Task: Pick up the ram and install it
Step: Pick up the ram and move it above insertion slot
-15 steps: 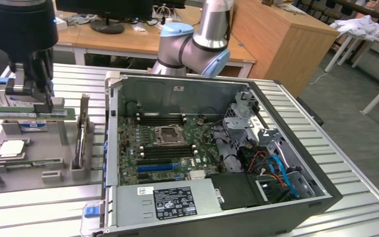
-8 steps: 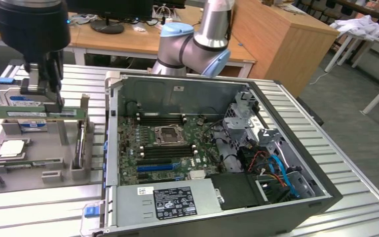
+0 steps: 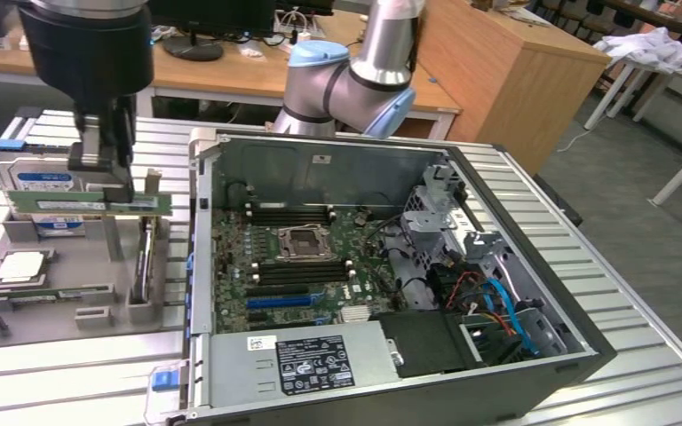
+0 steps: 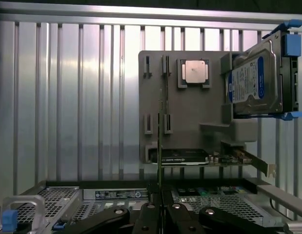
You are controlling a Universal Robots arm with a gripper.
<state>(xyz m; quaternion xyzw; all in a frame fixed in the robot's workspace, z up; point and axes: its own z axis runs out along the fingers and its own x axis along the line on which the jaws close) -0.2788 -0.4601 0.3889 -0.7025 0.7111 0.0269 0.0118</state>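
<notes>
claw: gripper (image 3: 104, 188) is clamping almost fully shut on the ram (image 3: 139, 204), pinching it from above by its long edge
ram: hanging level in the upper left of the exterior view, lifted clear above the grey fixture (image 3: 68, 257)
exterior view: giving the ram's green flat face, with the arm (image 3: 353, 80) bending behind the open PC case (image 3: 317, 169)
wrist view: looking down past the gripper (image 4: 160, 215), so the ram (image 4: 160, 156) is reading as a thin edge-on line over the fixture (image 4: 190, 112)
second stick: standing on edge in a fixture slot (image 3: 143, 257), just under the held one
CPU: sitting flat in its fixture pocket (image 3: 21, 266) (image 4: 195, 71)
hard drive: standing at the fixture's end (image 3: 45, 182) (image 4: 253, 85), blue label, print too small to read
black card: lying along the fixture edge nearest the case (image 4: 182, 157), white print not legible
motherboard: lying exposed in the case (image 3: 305, 266)
PSU sticker: black-and-white label (image 3: 315, 359) at lower centre of the exterior view, text not legible
</notes>
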